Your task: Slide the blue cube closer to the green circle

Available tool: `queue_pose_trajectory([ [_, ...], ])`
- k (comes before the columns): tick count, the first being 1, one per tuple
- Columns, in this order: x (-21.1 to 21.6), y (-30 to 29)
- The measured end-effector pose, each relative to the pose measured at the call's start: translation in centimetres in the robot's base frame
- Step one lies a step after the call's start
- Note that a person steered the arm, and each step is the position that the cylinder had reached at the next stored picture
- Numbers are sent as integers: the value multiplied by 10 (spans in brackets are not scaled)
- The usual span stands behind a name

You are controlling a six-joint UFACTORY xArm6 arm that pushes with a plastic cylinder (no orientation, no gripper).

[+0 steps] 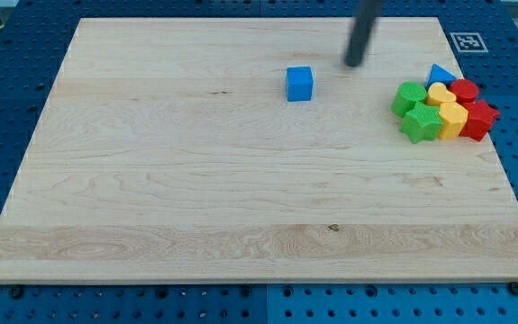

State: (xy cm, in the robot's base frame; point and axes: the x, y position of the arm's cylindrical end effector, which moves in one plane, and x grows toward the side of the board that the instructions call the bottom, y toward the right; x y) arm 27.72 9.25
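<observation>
1. The wooden board (195,198) fills most of the camera view, lying on a blue perforated table (6,108) that shows around its edges.
2. The board's left half carries no blocks; only wood grain shows there.
3. The blue cube (300,84) sits alone in the upper middle of the board, well apart from the other blocks.
4. My tip (354,64) stands just up and to the view's right of the blue cube, near it but not touching; a strip of bare wood lies between them. The rod rises out of the view's top edge. It has no fingers, so there is nothing to open, close or grip with.
5. Further right, a tight cluster of blocks begins with the green circle (410,95), on the cluster's left side.
6. Just below it, touching, lies a green star (420,122).
7. Next come a yellow heart (439,94) and a second yellow block (453,118), whose shape I cannot make out.
8. A blue triangle (440,74) peeks out at the cluster's top.
9. A red block (464,89) and a red star (478,120) close the cluster on the right.
10. A black-and-white marker tag (467,41) sits at the board's top right corner.
</observation>
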Motion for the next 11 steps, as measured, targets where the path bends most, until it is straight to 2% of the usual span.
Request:
queue_pose_trajectory([
  [1,-29,-116],
  [2,-11,-205],
  [4,54,-144],
  [7,75,-41],
  [9,99,7],
  [11,100,19],
])
